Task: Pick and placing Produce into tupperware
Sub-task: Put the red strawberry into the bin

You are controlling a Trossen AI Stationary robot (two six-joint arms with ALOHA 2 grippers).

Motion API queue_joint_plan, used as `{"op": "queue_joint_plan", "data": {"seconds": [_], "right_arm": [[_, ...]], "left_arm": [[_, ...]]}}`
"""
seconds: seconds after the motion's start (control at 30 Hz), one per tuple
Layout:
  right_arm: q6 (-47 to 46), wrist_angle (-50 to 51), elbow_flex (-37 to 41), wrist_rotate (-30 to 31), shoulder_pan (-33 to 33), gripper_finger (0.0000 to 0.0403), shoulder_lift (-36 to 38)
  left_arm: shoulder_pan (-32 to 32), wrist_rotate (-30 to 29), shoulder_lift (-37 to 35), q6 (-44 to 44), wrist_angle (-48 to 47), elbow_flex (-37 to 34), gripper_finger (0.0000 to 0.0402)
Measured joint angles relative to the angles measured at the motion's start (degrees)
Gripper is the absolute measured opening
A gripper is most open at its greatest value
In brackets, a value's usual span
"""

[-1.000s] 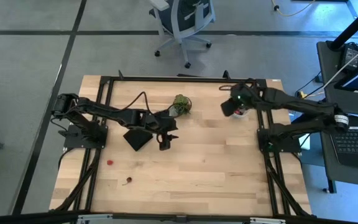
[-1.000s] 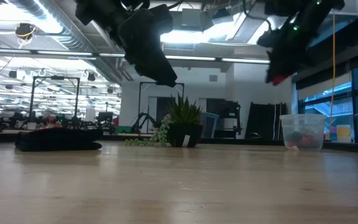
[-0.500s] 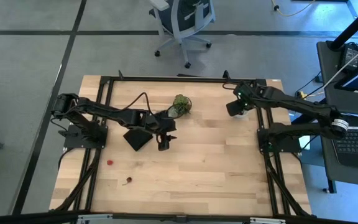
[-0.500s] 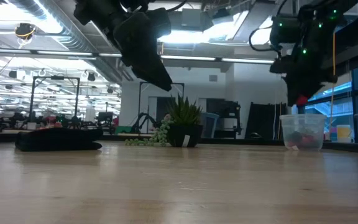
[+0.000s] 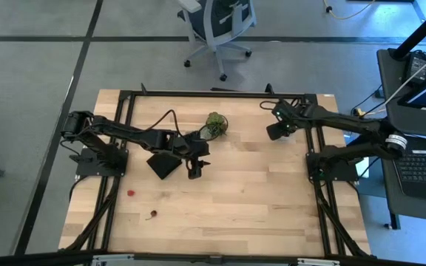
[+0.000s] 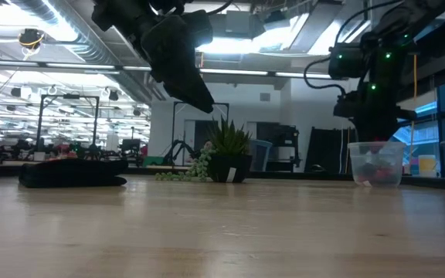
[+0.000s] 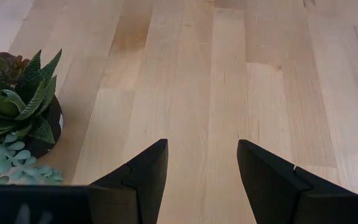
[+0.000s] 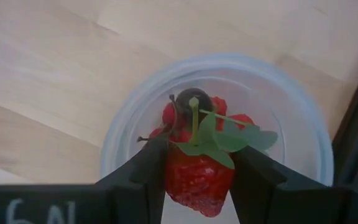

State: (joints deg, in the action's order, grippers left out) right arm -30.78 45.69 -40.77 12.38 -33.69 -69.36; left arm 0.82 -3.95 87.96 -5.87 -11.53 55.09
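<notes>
R gripper (image 8: 194, 180) at table's 2 o'clock clamps a strawberry (image 8: 197, 177) over the tub (image 8: 303, 118), prob. for a clean drop; L gripper (image 7: 202, 177) idles mid-table w/ fingers apart.

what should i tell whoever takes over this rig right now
Right gripper: shut on a strawberry, held directly over the tupperware at the table's far right.
Left gripper: open and empty, hovering mid-table beside the potted plant.
Done: a few pieces, red and dark, already lie in the tub.
Left: release this strawberry, then fetch the red piece and the dark piece lying on the near-left of the table.
</notes>
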Motion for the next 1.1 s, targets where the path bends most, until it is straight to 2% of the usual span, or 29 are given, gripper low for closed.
{"op": "queue_joint_plan", "data": {"seconds": [0.8,1.1], "right_arm": [[1.96,-1.36,-0.08,0.15,0.00,0.0174,-1.20],[2.53,3.66,-4.64,0.11,0.00,0.0175,-1.18]], "left_arm": [[0.00,-0.02,0.00,0.40,0.00,0.02,0.0186],[0.37,0.00,0.00,0.72,-1.10,0.02,0.0186]]}}
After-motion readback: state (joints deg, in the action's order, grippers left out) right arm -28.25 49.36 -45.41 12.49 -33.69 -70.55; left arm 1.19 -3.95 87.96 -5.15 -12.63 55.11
